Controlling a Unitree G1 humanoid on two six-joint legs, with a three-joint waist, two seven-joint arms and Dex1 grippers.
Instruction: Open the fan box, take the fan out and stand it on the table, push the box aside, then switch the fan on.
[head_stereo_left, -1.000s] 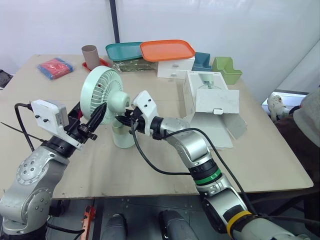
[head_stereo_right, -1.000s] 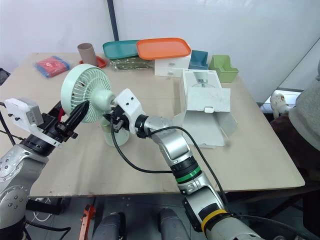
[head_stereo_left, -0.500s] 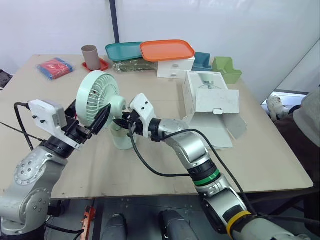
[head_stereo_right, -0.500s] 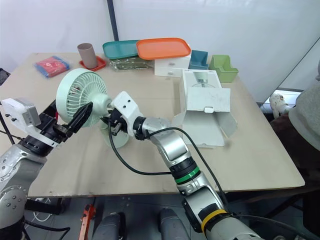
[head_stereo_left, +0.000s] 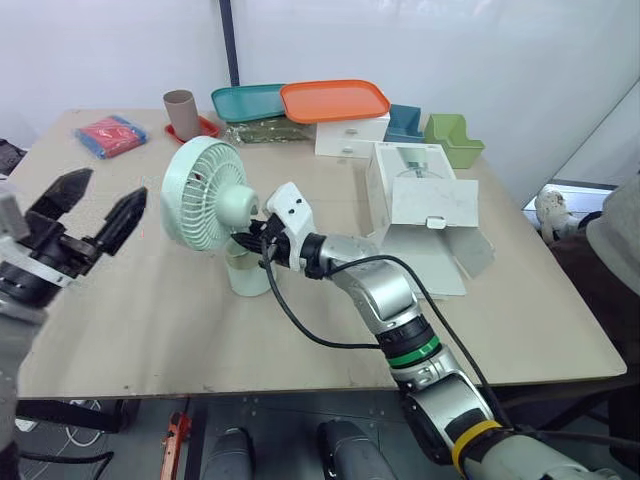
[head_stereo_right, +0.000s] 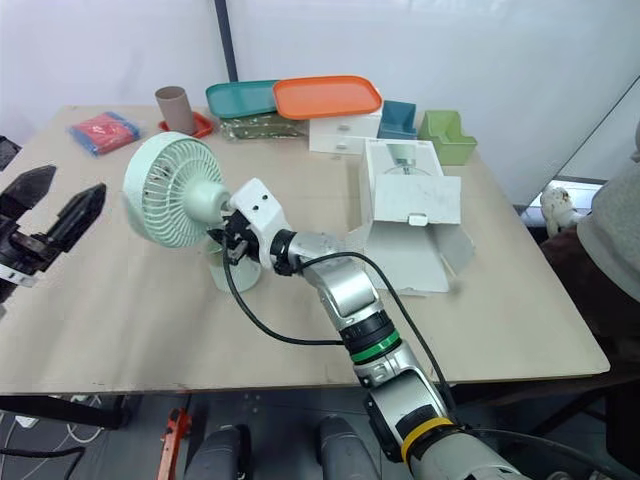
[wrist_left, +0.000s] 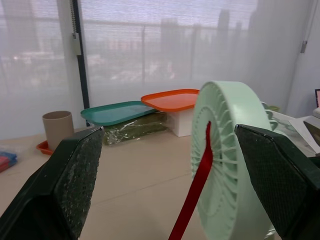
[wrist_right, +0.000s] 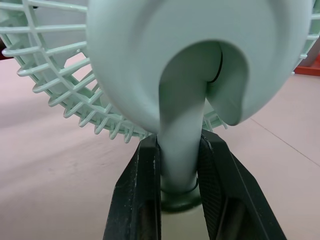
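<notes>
Fan (head_stereo_left: 205, 190), mint green, upright on table (head_stereo_left: 150, 320); right gripper (head_stereo_left: 250, 235) fingers clamped on its stem. Left gripper (head_stereo_left: 105, 192) fingers spread wide, empty, apart at fan's 9 o'clock. Box (head_stereo_left: 420, 200) open, at 3 o'clock

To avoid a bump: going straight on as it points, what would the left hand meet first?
Probably the fan, whose round head stands ahead of the open left hand; depth is unclear.
</notes>
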